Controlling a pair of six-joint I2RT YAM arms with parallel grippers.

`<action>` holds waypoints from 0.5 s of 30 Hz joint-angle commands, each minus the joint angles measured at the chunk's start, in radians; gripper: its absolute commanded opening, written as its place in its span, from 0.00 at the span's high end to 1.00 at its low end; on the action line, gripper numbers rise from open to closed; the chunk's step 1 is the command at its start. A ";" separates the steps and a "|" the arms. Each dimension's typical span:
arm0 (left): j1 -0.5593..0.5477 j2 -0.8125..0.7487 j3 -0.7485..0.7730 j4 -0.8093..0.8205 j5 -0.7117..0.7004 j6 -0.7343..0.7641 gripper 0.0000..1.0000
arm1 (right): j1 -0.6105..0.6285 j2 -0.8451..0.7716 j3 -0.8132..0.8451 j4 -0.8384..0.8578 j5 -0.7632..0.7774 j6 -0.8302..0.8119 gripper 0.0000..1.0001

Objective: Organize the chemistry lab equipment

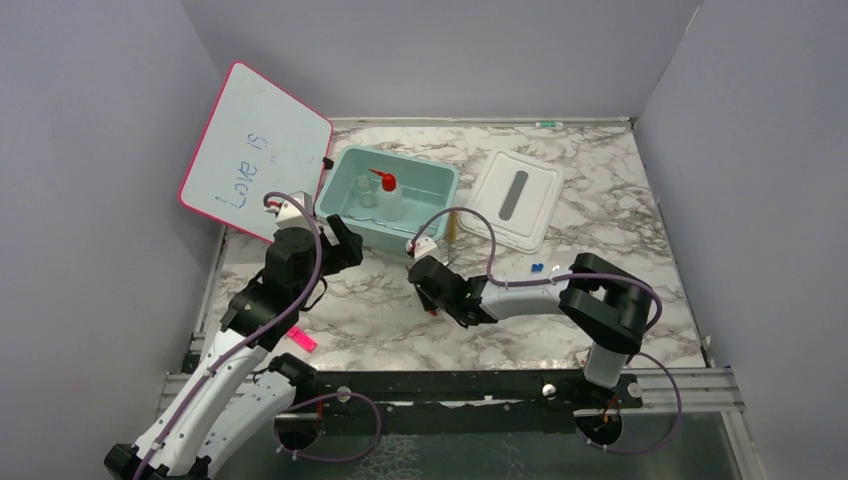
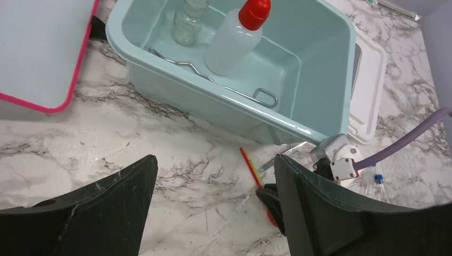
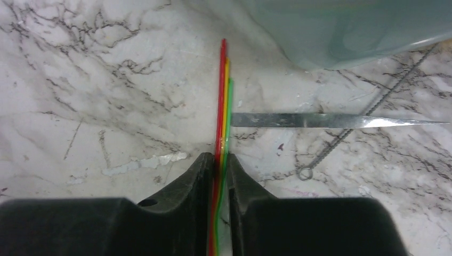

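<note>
My right gripper (image 3: 221,160) is shut on a thin bundle of red, yellow and green sticks (image 3: 224,96) that lies on the marble table in front of the teal bin (image 1: 340,205). A flat metal blade (image 3: 330,120) lies beside the sticks. Inside the bin stand the clear squeeze bottle with a red nozzle (image 2: 234,40) and a small clear jar (image 2: 187,26), with bent metal tongs (image 2: 213,80) on its floor. Left of the bin's near corner, my left gripper (image 2: 214,160) hangs open and holds nothing. Small blue-capped vials (image 1: 537,268) lie beside the right arm.
The pink-edged whiteboard (image 1: 255,150) leans at the back left. The bin's white lid (image 1: 515,197) lies to the right of the bin. A pink marker (image 1: 302,339) lies near the left arm's base. A thin wire with a loop end (image 3: 330,149) crosses under the blade.
</note>
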State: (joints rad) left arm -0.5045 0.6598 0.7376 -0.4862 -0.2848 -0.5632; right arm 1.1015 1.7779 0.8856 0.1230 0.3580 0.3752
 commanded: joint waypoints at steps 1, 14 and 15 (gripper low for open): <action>-0.003 -0.017 0.016 -0.008 -0.027 0.014 0.17 | 0.037 0.060 0.029 -0.119 0.075 0.023 0.84; -0.003 -0.041 0.131 -0.071 -0.068 0.063 0.17 | 0.051 -0.178 -0.017 -0.028 -0.211 -0.148 0.99; -0.003 -0.044 0.148 -0.078 -0.076 0.071 0.17 | 0.051 -0.211 -0.016 -0.023 -0.229 -0.159 0.99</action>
State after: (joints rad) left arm -0.5045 0.6426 0.7925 -0.5373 -0.3016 -0.5404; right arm 1.1423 1.7046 0.8711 0.0795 0.2611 0.2935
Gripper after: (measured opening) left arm 0.831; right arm 0.064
